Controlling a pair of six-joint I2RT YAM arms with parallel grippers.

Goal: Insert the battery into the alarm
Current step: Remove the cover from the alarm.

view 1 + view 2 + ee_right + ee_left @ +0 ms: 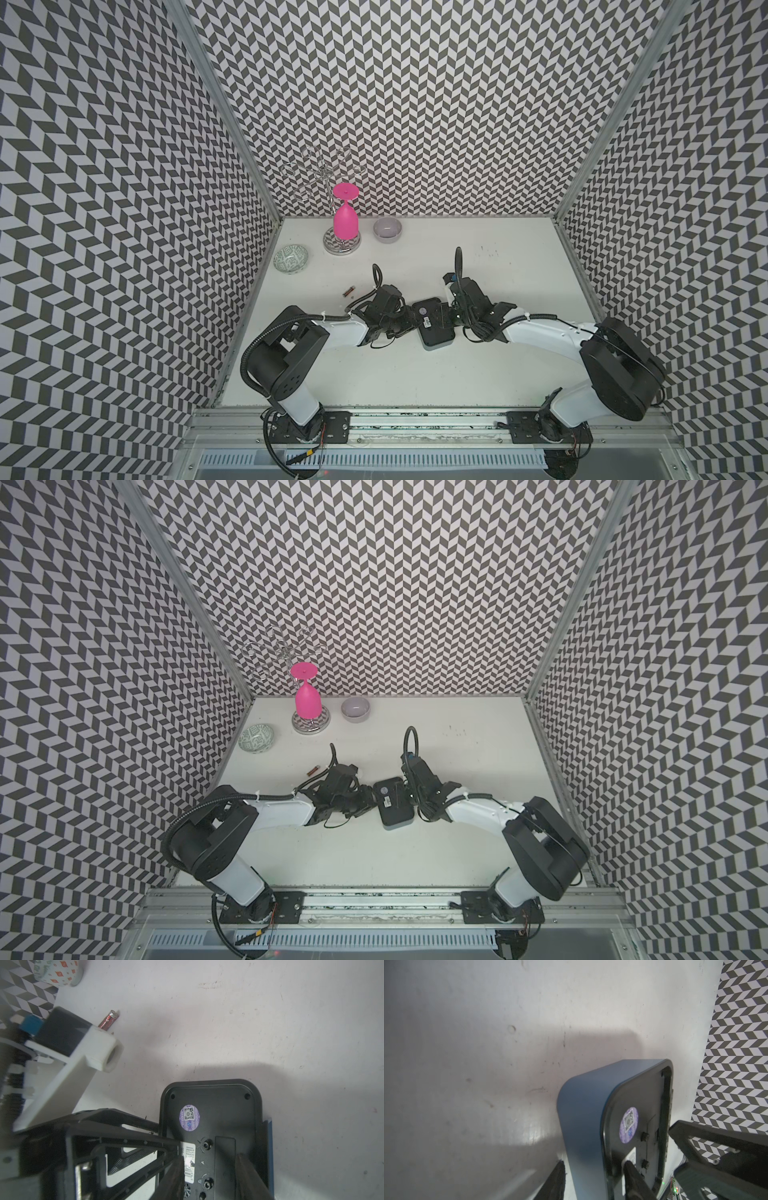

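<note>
The alarm [434, 328] is at the middle of the table with its black back and white label up, blue casing at the rim [583, 1109]. My left gripper [409, 319] comes in from its left. In the left wrist view it [593, 1164] is still part open around the alarm's edge, one finger on the back label and the other at the blue casing. My right gripper [446, 316] is open over the alarm's right part. In the right wrist view it [209, 1156] has its jaws apart above the black back [218, 1105]. The battery [348, 291] [108, 1019] lies loose on the table behind my left wrist.
A pink goblet [345, 220] hangs upside down on a chrome rack at the back left. A grey bowl [387, 229] stands beside it and a patterned bowl [291, 258] sits near the left wall. Patterned walls close in three sides.
</note>
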